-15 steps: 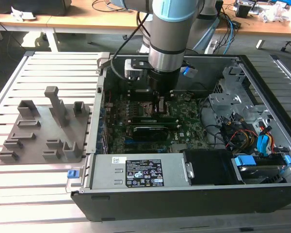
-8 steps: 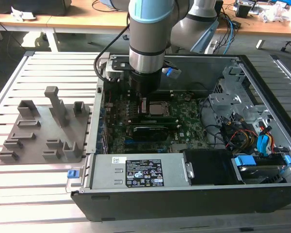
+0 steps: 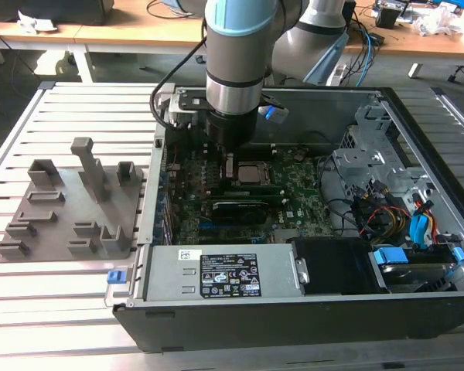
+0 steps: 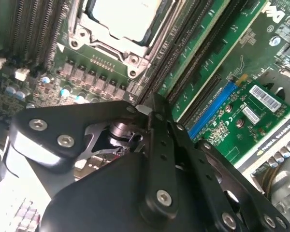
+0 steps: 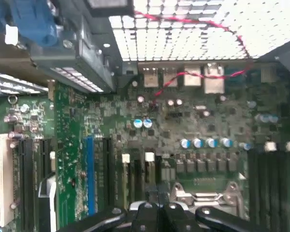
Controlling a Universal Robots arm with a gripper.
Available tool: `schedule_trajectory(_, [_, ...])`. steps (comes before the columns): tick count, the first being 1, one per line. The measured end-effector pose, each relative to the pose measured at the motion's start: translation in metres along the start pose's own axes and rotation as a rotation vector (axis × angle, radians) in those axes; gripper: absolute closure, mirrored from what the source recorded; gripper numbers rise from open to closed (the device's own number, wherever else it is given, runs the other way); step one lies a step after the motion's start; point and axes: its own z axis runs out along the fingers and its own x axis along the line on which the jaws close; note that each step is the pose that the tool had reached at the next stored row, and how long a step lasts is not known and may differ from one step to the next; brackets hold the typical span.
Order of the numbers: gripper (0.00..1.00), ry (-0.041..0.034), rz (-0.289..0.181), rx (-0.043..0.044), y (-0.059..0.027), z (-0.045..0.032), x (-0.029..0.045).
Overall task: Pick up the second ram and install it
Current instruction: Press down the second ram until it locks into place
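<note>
My gripper (image 3: 230, 161) is down inside the open computer case, over the green motherboard (image 3: 294, 205) at the edge of the processor socket (image 3: 252, 171). In both wrist views its fingers (image 4: 150, 113) are closed together, with nothing visible between them. Two thin green ram sticks stand in slots beside the socket. The nearer one (image 4: 203, 46) runs straight toward my fingertips, which sit at its end; I cannot tell if they touch. The same sticks (image 3: 247, 188) appear in the exterior view just in front of the socket. Which stick is the second ram cannot be told.
A grey fixture plate (image 3: 69, 209) with upright blocks lies on the slatted table at the exterior view's left. Inside the case are a black card (image 3: 236, 210), a power supply (image 3: 216, 274), drive cages and cables (image 3: 394, 209). The case's rear wall (image 5: 183, 29) is close.
</note>
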Motion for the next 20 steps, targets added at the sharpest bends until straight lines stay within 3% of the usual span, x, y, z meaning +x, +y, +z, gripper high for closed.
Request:
schedule_trajectory(4, [0.89, -0.0012, 0.0, -0.002, -0.0023, -0.004, 0.0003])
schedule_trajectory(6, [0.89, -0.0011, 0.0, -0.0103, -0.0135, -0.0042, -0.0001])
schedule_trajectory(8, [0.89, -0.0008, 0.0, -0.0133, -0.0196, -0.0067, -0.0002])
schedule_trajectory(13, [0.89, -0.0009, 0.0, -0.0133, -0.0197, -0.0321, -0.0003])
schedule_trajectory(16, [0.89, -0.0011, 0.0, -0.0132, -0.0196, -0.0366, -0.0003])
schedule_trajectory(20, [0.89, -0.0009, 0.0, -0.0133, -0.0196, -0.0367, -0.0003])
